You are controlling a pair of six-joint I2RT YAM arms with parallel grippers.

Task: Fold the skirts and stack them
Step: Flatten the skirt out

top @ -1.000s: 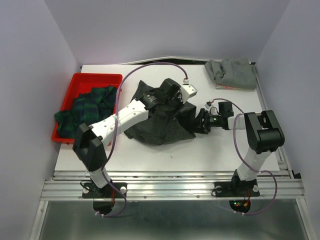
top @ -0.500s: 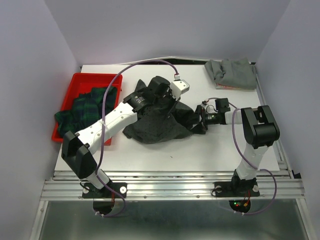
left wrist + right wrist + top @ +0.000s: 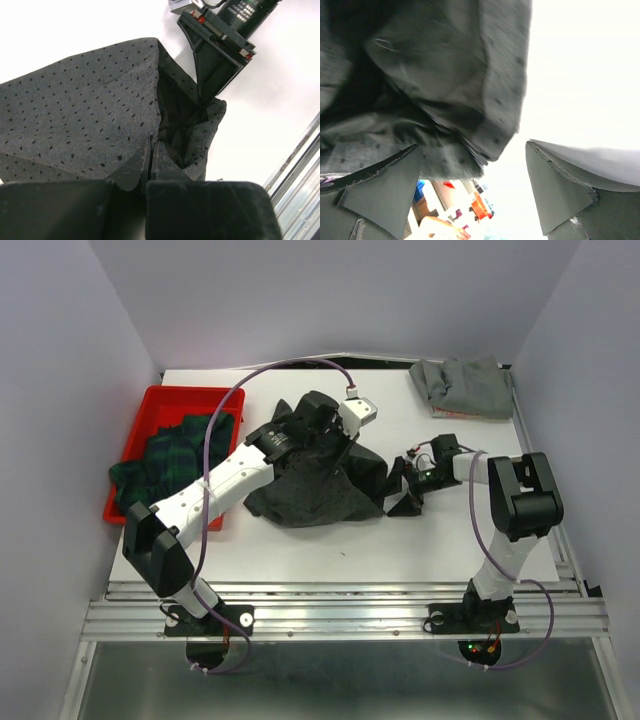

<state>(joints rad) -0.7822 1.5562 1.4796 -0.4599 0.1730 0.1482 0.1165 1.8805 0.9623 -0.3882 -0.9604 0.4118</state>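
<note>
**Tool state.** The left tool point(image 3: 145, 189) is shut on a fold of the dotted skirt point(image 3: 318, 490), with cloth pinched between its jaws. The right tool point(image 3: 470, 200) stands wide and clamps nothing. The skirt's hem hangs just ahead of its gap, nearer one finger than the other.

**Change.** Within the last second the right tool has opened from a narrower setting at the skirt's right edge. The left arm has risen slightly, holding the cloth in a raised bunch. The right tool has probably let go, or is still seeking its corner. The skirt is crumpled rather than spread, so folding appears to be at an early stage.

**Location.**
- The dotted skirt lies at the middle of the counter.
- The plaid skirt point(image 3: 175, 455) sits in the tray point(image 3: 190, 396) at the left edge.
- The grey skirt point(image 3: 465, 388) lies folded at the far right corner.
- No stack exists yet.

**Views.**
- The top view alone shows all three skirts, but not the jaw settings.
- The left wrist view shows the pinch and the right tool at the skirt's corner.
- The right wrist view confirms that the right tool's gap is empty.
</note>
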